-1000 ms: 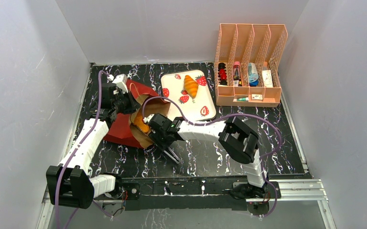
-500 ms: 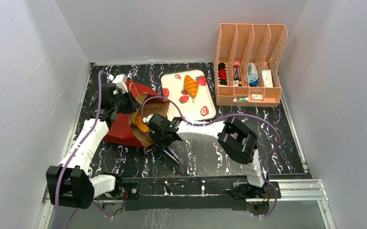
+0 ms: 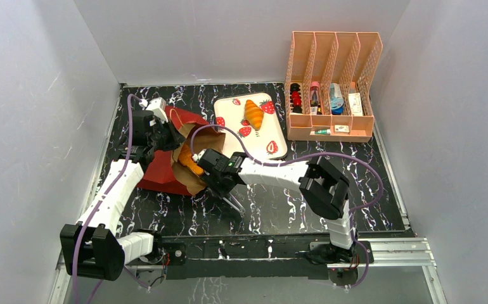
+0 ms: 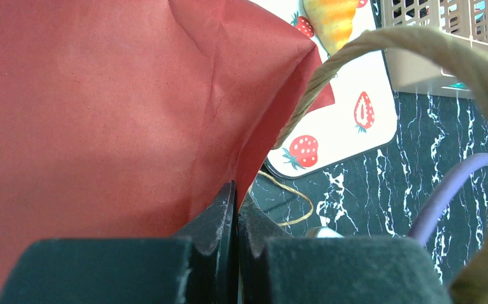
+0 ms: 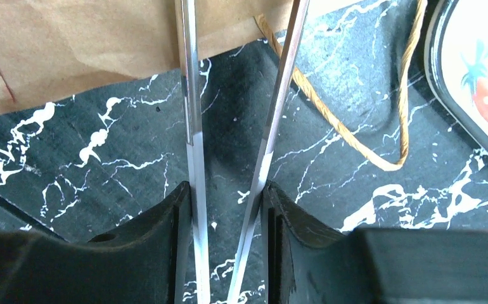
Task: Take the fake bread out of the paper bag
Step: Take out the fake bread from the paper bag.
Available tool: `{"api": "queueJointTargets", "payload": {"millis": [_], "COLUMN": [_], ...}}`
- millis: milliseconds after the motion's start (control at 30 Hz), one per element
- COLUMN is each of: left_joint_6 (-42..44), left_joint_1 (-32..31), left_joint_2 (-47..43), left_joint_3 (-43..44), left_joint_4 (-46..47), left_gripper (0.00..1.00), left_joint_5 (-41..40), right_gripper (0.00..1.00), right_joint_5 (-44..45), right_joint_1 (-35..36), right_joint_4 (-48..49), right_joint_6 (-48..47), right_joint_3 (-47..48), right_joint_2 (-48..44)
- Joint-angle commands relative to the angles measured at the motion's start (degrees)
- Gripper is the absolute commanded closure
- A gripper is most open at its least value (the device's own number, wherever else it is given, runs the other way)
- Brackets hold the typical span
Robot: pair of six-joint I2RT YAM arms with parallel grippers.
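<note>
the paper bag lay on its side at the left of the surface, red base toward the left wall and brown open mouth facing right, so its long axis ran roughly left to right. one orange piece of bread showed in that mouth, just beside the right tool; whether anything gripped it could not be told. a second piece, a ridged croissant, lay on the strawberry tray well apart from both tools, its long axis running far to near.

the left tool was pinched narrow on a fold of the bag's red paper, fingers nearly touching, at the rim of the bag's open mouth. the right tool squeezed one pair of tongs, a finger pressed against the outside of each metal arm; the arms spread toward the brown paper and left the wrist view there. one twine handle trailed on the surface beside them, and another looped close past the left wrist camera.
</note>
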Motion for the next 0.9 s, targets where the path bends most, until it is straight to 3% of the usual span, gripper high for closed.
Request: {"api": "queueJointTargets", "payload": {"millis": [0, 867], "left_joint_6": [-1.8, -5.4], "left_joint_1": [-0.2, -0.2], "left_joint_2": [-2.7, -1.3], "left_joint_3": [-0.8, -0.3], "left_joint_4": [-0.2, -1.9], "left_gripper": [1.0, 1.0], "left_joint_5": [-1.2, -9.5], "right_gripper": [1.0, 1.0], "right_joint_5": [1.3, 4.3], "right_joint_1": [0.0, -0.1], "right_joint_4": [-1.0, -7.3], "right_joint_6": [1.1, 4.1], "right_joint_3": [3.0, 1.5], "right_joint_2": [-5.0, -19.3]}}
